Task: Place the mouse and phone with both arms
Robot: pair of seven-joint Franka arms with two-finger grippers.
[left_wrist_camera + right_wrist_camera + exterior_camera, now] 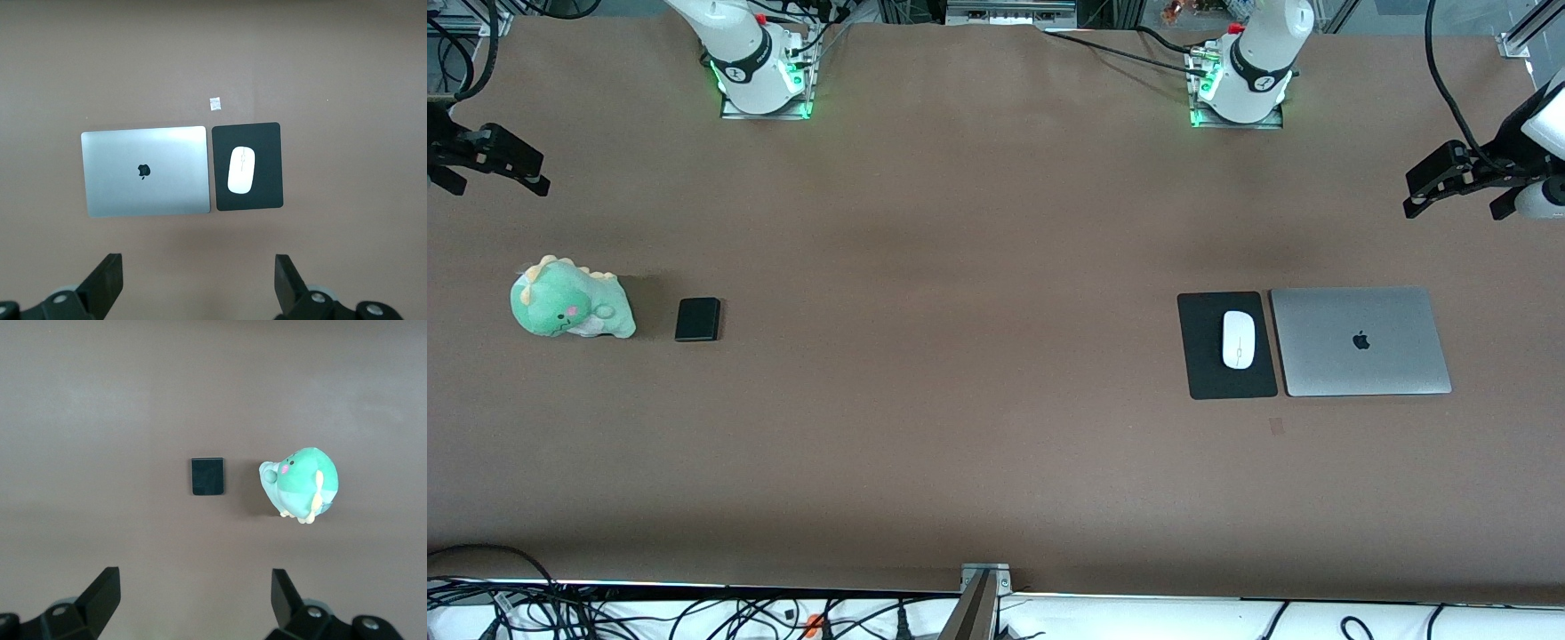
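Note:
The white oval mouse [1238, 339] [241, 169] lies on a black pad [1227, 382] [267, 167] toward the left arm's end of the table. The small black phone [697, 319] [207, 476] lies flat toward the right arm's end. My left gripper [1409, 194] [199, 280] hangs open and empty over bare table at its end, apart from the mouse. My right gripper [541, 176] [195, 600] hangs open and empty over bare table at its own end, apart from the phone.
A closed silver laptop [1360, 342] [143, 171] lies beside the pad. A green plush dinosaur [569, 307] [300, 483] sits beside the phone. A small scrap [215, 103] lies on the table near the pad. Brown tabletop stretches between the two groups.

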